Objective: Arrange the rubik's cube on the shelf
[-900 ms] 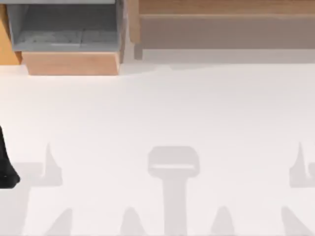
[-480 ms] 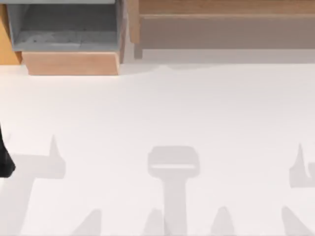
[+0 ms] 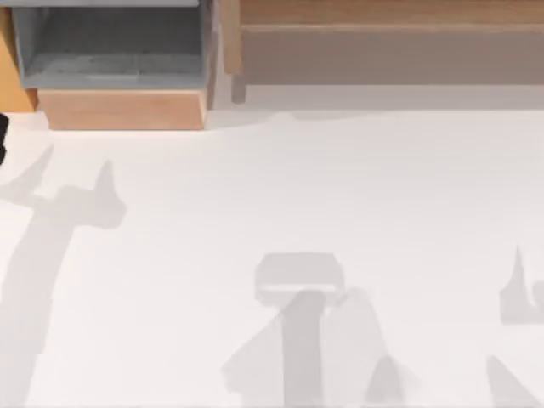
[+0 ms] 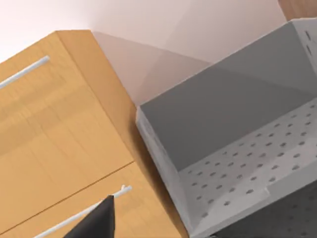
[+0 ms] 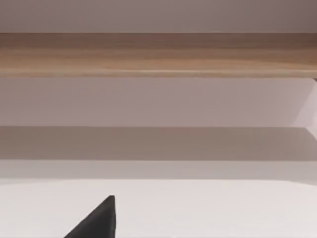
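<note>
The rubik's cube is out of view. The shelf is a long light-brown board with a tan-grey shadow below it, running along the back right of the table; the right wrist view sees its board straight ahead. A dark sliver of my left arm sits at the table's far left edge, near the back. A dark tip of my left gripper hangs before a wooden cabinet and a grey box. A dark tip of my right gripper hovers over the white table, facing the shelf.
A wood-framed box with grey lining stands at the back left, beside the shelf. In the left wrist view, a wooden cabinet with white bar handles adjoins a grey perforated bin. White tabletop spreads in front, crossed by arm shadows.
My left arm has moved along the left edge from mid-table toward the back, and its shadow has shifted with it. The right arm's shadow has stayed put.
</note>
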{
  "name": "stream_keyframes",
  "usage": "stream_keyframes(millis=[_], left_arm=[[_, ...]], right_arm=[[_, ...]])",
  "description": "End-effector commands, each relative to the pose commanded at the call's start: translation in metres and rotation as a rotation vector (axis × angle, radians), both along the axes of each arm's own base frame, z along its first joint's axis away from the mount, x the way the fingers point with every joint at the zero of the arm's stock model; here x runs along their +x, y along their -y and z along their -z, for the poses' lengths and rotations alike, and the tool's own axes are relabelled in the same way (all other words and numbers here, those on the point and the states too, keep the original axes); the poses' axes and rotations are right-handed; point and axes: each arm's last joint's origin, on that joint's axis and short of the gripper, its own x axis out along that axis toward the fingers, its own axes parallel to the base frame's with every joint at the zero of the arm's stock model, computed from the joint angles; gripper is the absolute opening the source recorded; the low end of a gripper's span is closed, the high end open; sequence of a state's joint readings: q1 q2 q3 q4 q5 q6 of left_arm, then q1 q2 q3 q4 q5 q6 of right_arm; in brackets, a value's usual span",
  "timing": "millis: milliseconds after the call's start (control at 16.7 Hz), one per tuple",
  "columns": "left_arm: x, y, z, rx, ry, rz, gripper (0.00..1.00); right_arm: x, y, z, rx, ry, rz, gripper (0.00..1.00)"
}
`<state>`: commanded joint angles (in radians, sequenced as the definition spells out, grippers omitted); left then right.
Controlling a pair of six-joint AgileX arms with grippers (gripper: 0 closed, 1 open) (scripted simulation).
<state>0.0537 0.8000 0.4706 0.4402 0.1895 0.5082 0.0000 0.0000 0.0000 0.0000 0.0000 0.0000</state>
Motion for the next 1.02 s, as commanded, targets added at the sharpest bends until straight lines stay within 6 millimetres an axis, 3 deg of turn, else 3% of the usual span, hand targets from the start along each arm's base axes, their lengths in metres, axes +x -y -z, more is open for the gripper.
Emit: stream_keyframes(millis=[480, 720, 1020], left_arm=[[0.109, -0.037, 0.018, 0.324, -0.019, -0.040, 1.00], [0.155, -0.060, 0.052, 0.485, -0.023, -0.033, 1.00], [0.193, -0.089, 0.121, 0.650, -0.079, -0.007, 1.00]], right_arm=[[0.000, 0.000, 0.000, 0.000, 0.000, 0.000, 1.00], [0.000, 0.000, 0.000, 0.000, 0.000, 0.000, 1.00], [0.000, 0.000, 0.000, 0.000, 0.000, 0.000, 1.00]])
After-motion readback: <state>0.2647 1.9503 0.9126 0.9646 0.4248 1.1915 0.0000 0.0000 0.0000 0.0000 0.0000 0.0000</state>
